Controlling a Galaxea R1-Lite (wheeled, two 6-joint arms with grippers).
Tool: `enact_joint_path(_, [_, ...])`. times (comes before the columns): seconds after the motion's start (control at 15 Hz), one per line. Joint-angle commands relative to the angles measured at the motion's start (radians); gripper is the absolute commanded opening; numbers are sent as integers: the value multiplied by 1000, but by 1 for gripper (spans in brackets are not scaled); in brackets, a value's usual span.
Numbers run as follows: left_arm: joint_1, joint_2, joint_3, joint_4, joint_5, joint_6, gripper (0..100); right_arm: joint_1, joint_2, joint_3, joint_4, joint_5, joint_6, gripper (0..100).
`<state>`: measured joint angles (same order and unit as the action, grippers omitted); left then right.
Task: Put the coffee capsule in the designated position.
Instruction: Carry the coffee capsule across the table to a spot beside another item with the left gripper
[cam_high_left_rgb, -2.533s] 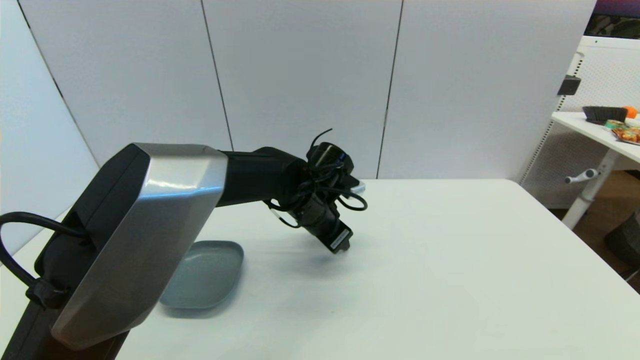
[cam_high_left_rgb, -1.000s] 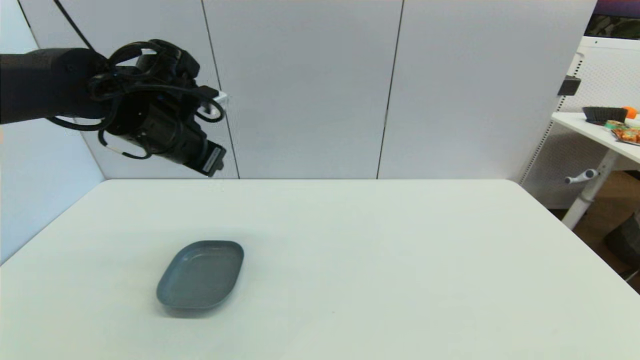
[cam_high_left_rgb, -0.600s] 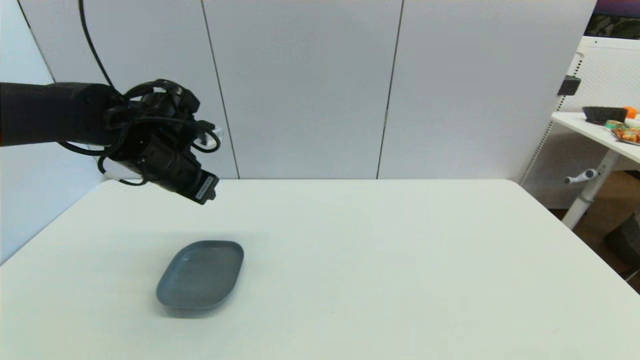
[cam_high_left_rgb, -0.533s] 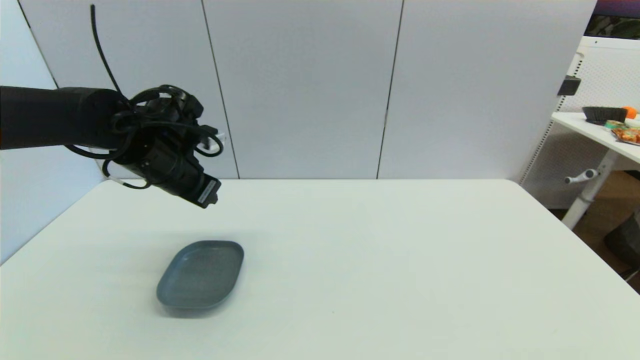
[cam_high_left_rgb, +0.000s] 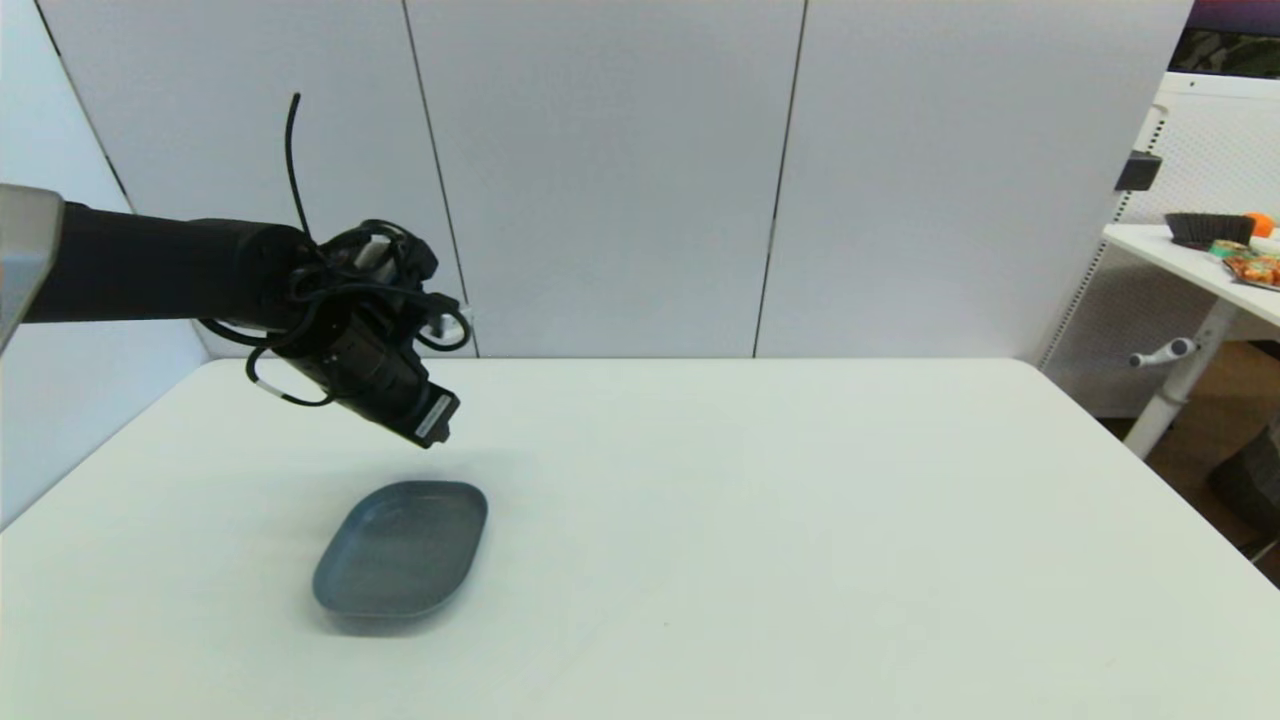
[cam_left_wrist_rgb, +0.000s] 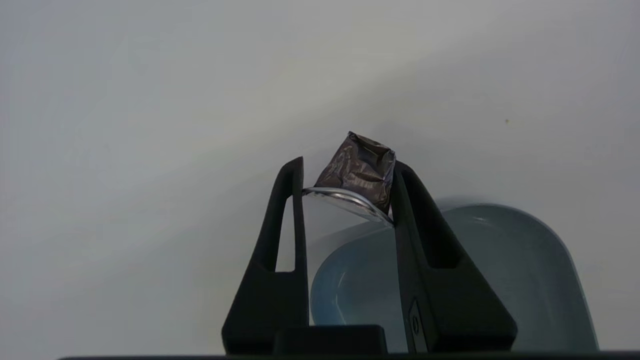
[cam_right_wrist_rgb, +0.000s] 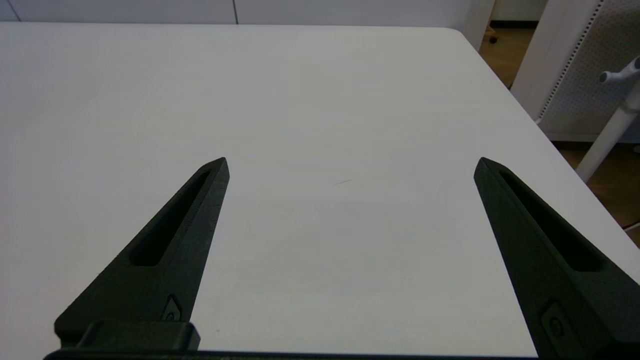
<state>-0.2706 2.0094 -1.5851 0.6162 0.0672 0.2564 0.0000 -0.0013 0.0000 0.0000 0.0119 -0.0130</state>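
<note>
Two fingers of the left end effector (cam_left_wrist_rgb: 347, 172) pinch the coffee capsule (cam_left_wrist_rgb: 361, 170) at their tips.

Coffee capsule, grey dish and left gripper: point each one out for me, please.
coffee capsule (cam_left_wrist_rgb: 361, 169), left wrist view, on its crumpled dark body.
grey dish (cam_high_left_rgb: 402, 548), head view, on its inner floor.
left gripper (cam_left_wrist_rgb: 347, 172), left wrist view, midway between the fingertips clamping the capsule.

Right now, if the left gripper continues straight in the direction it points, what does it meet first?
Probably the white table, just beyond the grey dish. The left gripper, jaws shut on the coffee capsule, points down past the dish's far rim, though depth is unclear, so it might clip that rim.
</note>
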Motion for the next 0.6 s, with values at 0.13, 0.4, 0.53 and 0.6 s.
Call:
enact_joint_path(0.13, [-1,43,-6,-36,-17,1,0,0,1,0,0,0,-1,100])
enact_joint_path(0.4, [-4,55,-4,-49,-17,6,100,0,1,0,0,0,-1,100])
enact_joint_path(0.53, [-4,55,-4,-49,-18,7,100,0,1,0,0,0,-1,100])
enact_joint_path(0.6, [-4,55,-4,-50,-18,7,100,0,1,0,0,0,-1,100])
